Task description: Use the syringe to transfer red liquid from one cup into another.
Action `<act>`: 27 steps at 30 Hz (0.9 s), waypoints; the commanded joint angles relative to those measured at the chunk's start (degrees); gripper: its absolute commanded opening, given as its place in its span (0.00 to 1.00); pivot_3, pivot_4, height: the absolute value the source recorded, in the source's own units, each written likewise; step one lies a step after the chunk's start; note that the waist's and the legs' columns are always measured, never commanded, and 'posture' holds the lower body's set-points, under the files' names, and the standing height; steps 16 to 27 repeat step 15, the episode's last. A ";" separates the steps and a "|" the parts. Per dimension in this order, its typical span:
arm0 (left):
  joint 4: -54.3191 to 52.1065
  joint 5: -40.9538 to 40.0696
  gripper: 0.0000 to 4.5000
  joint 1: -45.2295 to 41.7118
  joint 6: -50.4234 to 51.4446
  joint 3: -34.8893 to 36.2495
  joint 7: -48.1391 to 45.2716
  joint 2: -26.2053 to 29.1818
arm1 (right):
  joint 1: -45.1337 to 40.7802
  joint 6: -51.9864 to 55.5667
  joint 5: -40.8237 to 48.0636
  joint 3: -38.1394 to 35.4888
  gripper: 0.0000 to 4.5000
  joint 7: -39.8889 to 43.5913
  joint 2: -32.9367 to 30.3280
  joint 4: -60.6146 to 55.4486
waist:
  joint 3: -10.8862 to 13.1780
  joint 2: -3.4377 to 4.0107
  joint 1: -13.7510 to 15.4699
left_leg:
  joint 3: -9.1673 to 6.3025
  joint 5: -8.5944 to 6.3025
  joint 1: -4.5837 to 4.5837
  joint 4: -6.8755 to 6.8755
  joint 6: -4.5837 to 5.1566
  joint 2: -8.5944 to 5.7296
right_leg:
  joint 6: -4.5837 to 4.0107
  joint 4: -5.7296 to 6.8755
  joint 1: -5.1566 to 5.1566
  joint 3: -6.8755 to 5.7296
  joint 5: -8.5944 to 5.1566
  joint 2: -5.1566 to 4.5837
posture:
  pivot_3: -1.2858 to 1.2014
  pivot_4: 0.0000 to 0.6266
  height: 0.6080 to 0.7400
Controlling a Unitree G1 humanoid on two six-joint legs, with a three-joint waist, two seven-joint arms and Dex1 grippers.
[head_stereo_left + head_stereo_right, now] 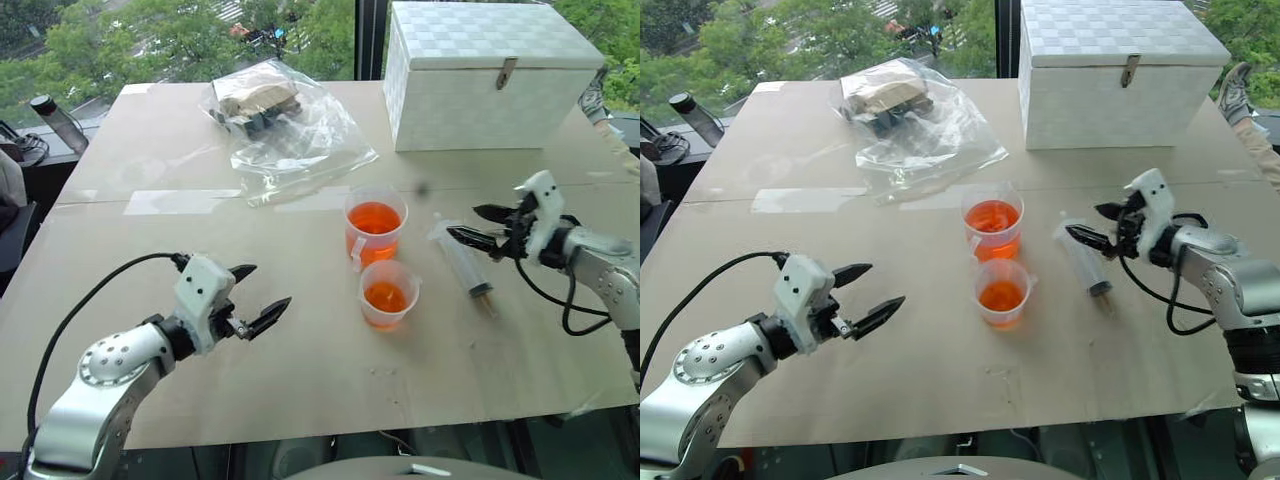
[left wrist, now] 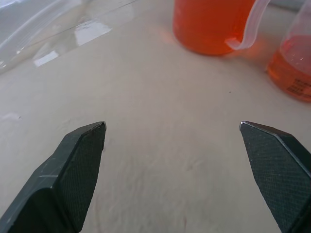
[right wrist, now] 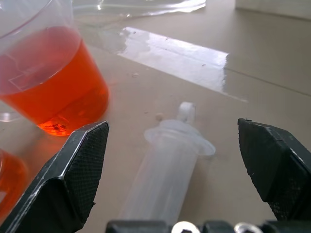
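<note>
On the counter (image 1: 300, 400) we see a white box (image 1: 495, 75) with a metal latch at about one o'clock from the cups, and a crumpled clear plastic bag (image 1: 285, 125) holding dark and pale items at eleven o'clock. Nothing lies between the left claw and the cups.

We count two clear cups, both holding red liquid (image 1: 375, 218). The taller cup (image 1: 376, 228), with a white tab on its side, is roughly half full; the shorter cup (image 1: 388, 295) stands just beside it at six o'clock and holds a shallower pool.

There is one syringe (image 1: 464, 262) — it lies flat on the counter at three o'clock from the cups, tip pointing towards the near edge, plunger end away from us.

We count two claws. The left claw (image 1: 262, 297) hovers at eight o'clock from the cups, its fingers spread wide and empty. The right claw (image 1: 482, 226) sits just beside the syringe's plunger end — fingers apart, gripping nothing.
</note>
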 commanded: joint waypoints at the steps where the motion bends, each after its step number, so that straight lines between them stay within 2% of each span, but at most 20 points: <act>1: -3.83 1.72 1.00 4.27 -1.72 2.16 0.43 -0.69 | 10.05 -9.42 -0.84 -6.79 0.99 11.53 -2.90 -1.45 | -0.01 0.00 0.28 | 0.00 0.00 -0.01 -0.05 0.00 -0.01 | 0.00 -0.02 0.00 -0.01 0.00 -0.03 | 0.52 0.24 1.00; 5: -3.33 4.03 1.00 10.64 -5.85 1.63 -0.56 -3.03 | 22.49 -20.00 -3.56 -11.46 0.99 20.44 -2.78 1.87 | -0.07 0.13 -0.47 | 0.03 -0.02 0.13 -0.10 0.04 0.00 | 0.00 0.02 0.09 0.03 0.00 -0.02 | 0.52 0.24 1.00; 7: -1.89 6.00 1.00 12.47 -8.62 0.61 -0.83 -4.12 | 25.66 -24.83 -4.31 -13.46 0.99 23.16 -1.37 5.37 | -0.11 0.22 -0.82 | 0.03 -0.15 0.29 -0.11 0.25 0.00 | -0.03 0.08 0.20 0.04 0.00 -0.01 | 0.52 0.24 1.00; 9: -1.03 5.83 1.00 13.04 -9.69 0.66 -0.32 -5.94 | 27.03 -29.02 -5.40 -14.60 0.99 25.03 -0.36 8.88 | -0.09 0.32 -1.22 | 0.09 -0.17 0.87 -0.22 0.29 0.00 | -0.06 0.05 0.70 0.12 -0.01 -0.01 | 0.52 0.24 1.00; 10: -0.44 5.88 1.00 13.24 -10.24 0.73 -0.25 -6.67 | 27.62 -31.99 -6.85 -14.52 0.99 26.23 -0.18 10.71 | -0.11 0.35 -1.29 | 0.09 -0.18 1.26 -0.24 0.30 0.01 | -0.09 0.01 1.07 0.13 -0.03 -0.02 | 0.52 0.24 1.00; 15: 2.30 6.95 1.00 15.04 -14.06 1.82 -2.37 -7.41 | 27.80 -39.60 -9.22 -14.14 0.99 28.45 2.11 13.96 | -0.17 0.40 -1.66 | 0.08 -0.19 1.35 -0.23 0.30 0.02 | -0.32 0.03 1.12 0.14 -0.11 -0.03 | 0.52 0.24 1.00; 27: 2.30 6.95 1.00 15.04 -14.06 1.82 -2.37 -7.41 | 27.80 -39.60 -9.22 -14.14 0.99 28.45 2.11 13.96 | -0.17 0.40 -1.66 | 0.08 -0.19 1.35 -0.23 0.30 0.02 | -0.32 0.03 1.12 0.14 -0.11 -0.03 | 0.52 0.24 1.00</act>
